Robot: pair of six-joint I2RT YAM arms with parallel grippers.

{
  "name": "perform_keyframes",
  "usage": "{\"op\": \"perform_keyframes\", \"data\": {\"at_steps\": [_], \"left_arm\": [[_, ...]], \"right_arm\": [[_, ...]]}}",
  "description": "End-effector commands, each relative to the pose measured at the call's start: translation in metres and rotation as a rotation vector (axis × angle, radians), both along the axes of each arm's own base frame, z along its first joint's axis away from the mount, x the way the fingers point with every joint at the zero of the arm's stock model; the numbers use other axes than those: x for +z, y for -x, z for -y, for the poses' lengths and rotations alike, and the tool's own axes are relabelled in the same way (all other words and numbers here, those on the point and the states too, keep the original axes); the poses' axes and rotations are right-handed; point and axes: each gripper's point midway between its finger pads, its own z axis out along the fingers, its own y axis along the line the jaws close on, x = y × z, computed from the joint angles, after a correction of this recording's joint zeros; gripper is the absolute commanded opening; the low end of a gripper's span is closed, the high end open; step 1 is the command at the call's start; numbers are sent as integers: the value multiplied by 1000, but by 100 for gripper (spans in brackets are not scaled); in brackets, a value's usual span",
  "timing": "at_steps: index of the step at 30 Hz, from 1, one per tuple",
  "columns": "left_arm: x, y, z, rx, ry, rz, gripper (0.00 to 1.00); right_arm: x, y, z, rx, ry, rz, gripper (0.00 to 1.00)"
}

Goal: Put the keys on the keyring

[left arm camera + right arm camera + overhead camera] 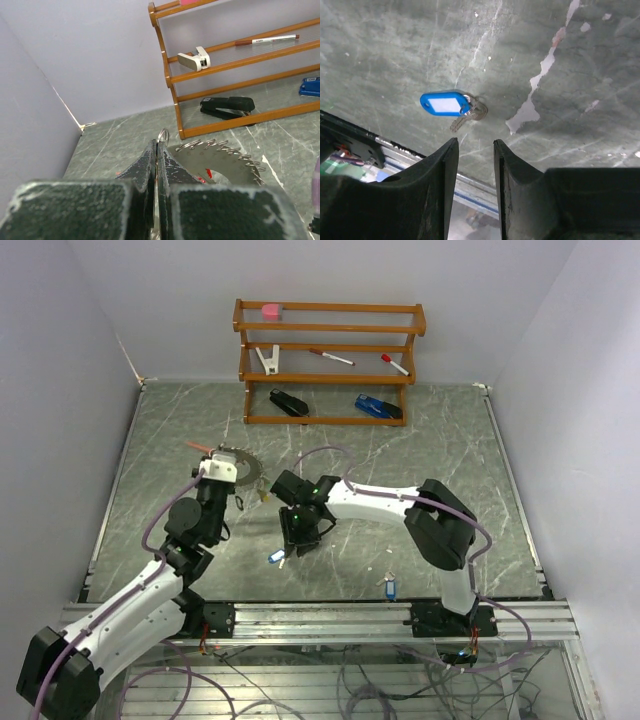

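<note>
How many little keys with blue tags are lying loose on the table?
2. One silvery key with a blue plastic tag lies just beyond the right gripper; the other key lies near the right arm's base. More could hide on the large metal keyring.

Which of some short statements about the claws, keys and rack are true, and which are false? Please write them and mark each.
1. The left claw is shut on the keyring. True.
2. The right claw holds the blue-tagged key. False: it is open above the key, which lies on the table.
3. A black stapler lies at the bottom level of the wooden rack. True.
4. The pink object sits at the rack's bottom level. False: it is on the top shelf.
</note>
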Motion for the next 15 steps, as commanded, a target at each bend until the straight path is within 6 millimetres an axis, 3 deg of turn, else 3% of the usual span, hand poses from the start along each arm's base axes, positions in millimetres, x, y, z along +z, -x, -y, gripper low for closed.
{"op": "perform_keyframes", "data": {"at_steps": [1,4,15], "left_arm": [[27,7,-12,31,27,100,7],[27,10,-13,27,23,106,7],[25,12,-13,23,11,122,7]], "right_arm": [[-4,-2,-9,-20,18,-13,33],[4,-6,-16,-21,2,2,30],[-16,-16,-17,-23,79,5,29]]}}
